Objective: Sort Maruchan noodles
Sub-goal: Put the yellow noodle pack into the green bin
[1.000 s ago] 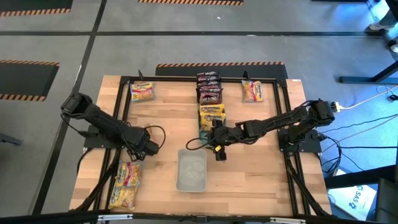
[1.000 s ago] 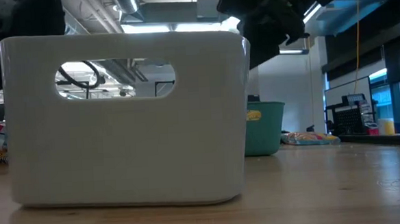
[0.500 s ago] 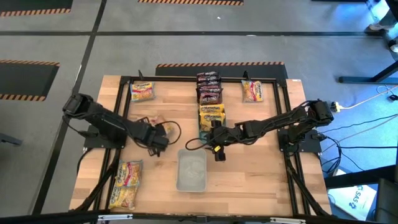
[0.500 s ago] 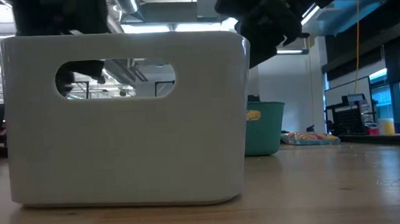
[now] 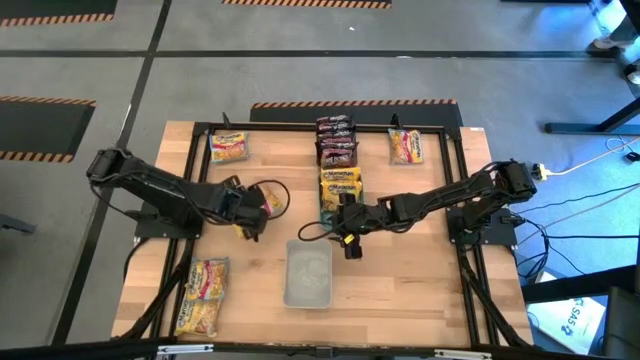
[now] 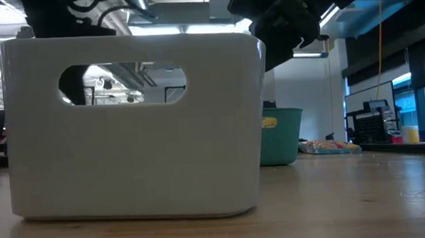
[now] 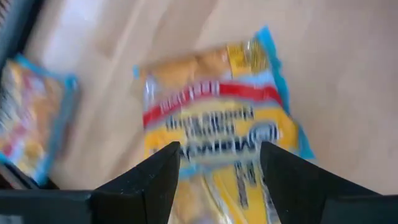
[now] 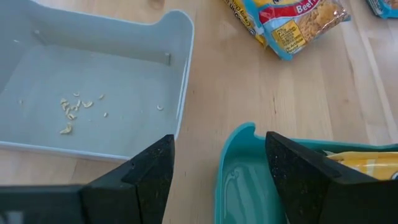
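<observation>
Between the left gripper's (image 7: pixel 219 180) spread fingers (image 7: pixel 149 180) lay a yellow noodle packet (image 7: pixel 217 118) with a red band, partly on top of another yellow packet. The jaws stood wide, one finger at each side of the packet's near end, and I could not tell whether either touched it; nothing was clamped. From above, that gripper (image 5: pixel 243 212) sat left of the table's middle, with the packet (image 5: pixel 268 200) just beside it. A third packet (image 7: pixel 31 118) lay near at the table's edge.

The right gripper (image 8: pixel 219 180) hung with its jaws equally wide and empty, poised over the gap between a pale tray (image 8: pixel 93 93) holding only crumbs and a teal tray (image 8: pixel 249 180) with a yellow packet (image 8: pixel 367 165) in it. From above it sat near the table's middle (image 5: pixel 350 238).

The likeliest trouble, I judged, was a poor grip: a crinkly wrapper could slide out if the fingers closed on the end seam alone, or be pushed along the wood rather than lifted.

Farther off, dark packets (image 5: pixel 336 140) were stacked at the far middle above yellow ones (image 5: pixel 340 185), with single packets at the far left (image 5: pixel 229 147) and far right (image 5: pixel 405 146), and two more (image 5: pixel 203 297) near the left front corner.
</observation>
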Controlling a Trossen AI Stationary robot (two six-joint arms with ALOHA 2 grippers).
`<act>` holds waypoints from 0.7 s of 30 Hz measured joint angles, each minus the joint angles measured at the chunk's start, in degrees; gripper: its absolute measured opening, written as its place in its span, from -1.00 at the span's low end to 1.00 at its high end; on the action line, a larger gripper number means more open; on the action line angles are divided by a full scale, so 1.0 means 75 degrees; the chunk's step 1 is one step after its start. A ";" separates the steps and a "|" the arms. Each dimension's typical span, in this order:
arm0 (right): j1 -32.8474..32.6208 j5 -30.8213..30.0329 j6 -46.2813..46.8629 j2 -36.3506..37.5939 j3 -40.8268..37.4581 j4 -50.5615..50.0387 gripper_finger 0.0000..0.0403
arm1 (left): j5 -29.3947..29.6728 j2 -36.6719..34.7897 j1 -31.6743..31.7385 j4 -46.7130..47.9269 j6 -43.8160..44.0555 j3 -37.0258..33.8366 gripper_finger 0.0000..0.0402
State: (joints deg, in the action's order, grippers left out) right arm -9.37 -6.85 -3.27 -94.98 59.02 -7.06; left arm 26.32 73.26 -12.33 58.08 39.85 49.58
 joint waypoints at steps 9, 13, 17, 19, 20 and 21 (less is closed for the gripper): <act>0.0000 -0.0003 -0.0224 -0.0264 0.0006 0.0263 0.17 | -0.1443 -0.0079 -0.0084 0.0332 0.1032 -0.0003 0.08; 0.0000 0.0000 -0.0217 -0.0291 -0.0006 0.0168 0.17 | -0.1468 -0.0070 -0.0361 0.0283 0.0882 -0.0017 0.08; 0.0000 0.0000 -0.0204 -0.0291 -0.0003 0.0117 0.17 | -0.1456 -0.0068 -0.0949 0.0275 0.0321 -0.0017 0.08; 0.0000 0.0000 -0.0207 -0.0291 -0.0003 0.0133 0.17 | -0.1377 -0.0068 -0.1318 0.0275 0.0008 -0.0017 0.08; 0.0000 0.0000 -0.0204 -0.0291 -0.0003 0.0133 0.17 | -0.1276 -0.0068 -0.1472 0.0278 -0.0050 -0.0017 0.08; 0.0000 0.0000 -0.0204 -0.0291 -0.0003 0.0133 0.17 | -0.1121 -0.0068 -0.1598 0.0285 -0.0065 -0.0017 0.08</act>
State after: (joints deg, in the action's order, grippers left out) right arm -9.37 -6.85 -4.80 -97.17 59.00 -6.07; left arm 17.91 72.75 -24.32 60.21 39.36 49.45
